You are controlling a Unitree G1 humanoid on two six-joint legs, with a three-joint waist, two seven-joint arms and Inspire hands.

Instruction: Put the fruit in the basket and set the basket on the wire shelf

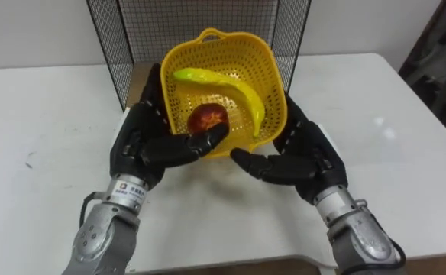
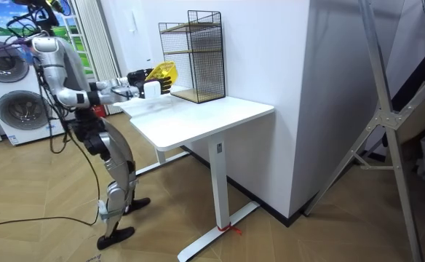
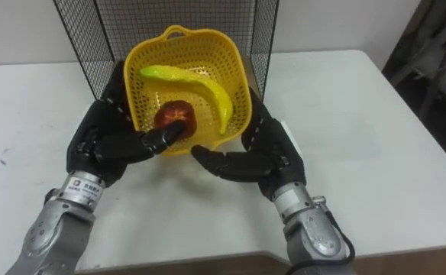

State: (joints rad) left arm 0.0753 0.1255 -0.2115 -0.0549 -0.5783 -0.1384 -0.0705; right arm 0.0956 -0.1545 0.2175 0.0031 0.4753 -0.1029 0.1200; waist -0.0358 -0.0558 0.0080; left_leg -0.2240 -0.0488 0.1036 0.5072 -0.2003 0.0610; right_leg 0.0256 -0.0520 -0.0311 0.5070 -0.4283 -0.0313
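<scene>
A yellow plastic basket [image 1: 223, 53] is held off the white table [image 1: 47, 114], tilted toward me, right in front of the black wire shelf [image 1: 200, 19]. Inside it lie a yellow banana [image 1: 231, 85] and a red apple [image 1: 206, 118]. My left hand [image 1: 143, 141] grips the basket's left side, its thumb curled over the near rim beside the apple. Against the right side and underside presses my right hand [image 1: 307, 153], fingers stretched up along the wall and thumb pointing left beneath the basket. In the room view the basket [image 2: 161, 71] hangs before the shelf [image 2: 198, 54].
The shelf stands at the table's far edge against the wall, its open front facing me and a wooden board [image 1: 139, 72] as its lowest level. I stand at the table's long side, on the room view's left. Washing machines [image 2: 12, 102] are behind me.
</scene>
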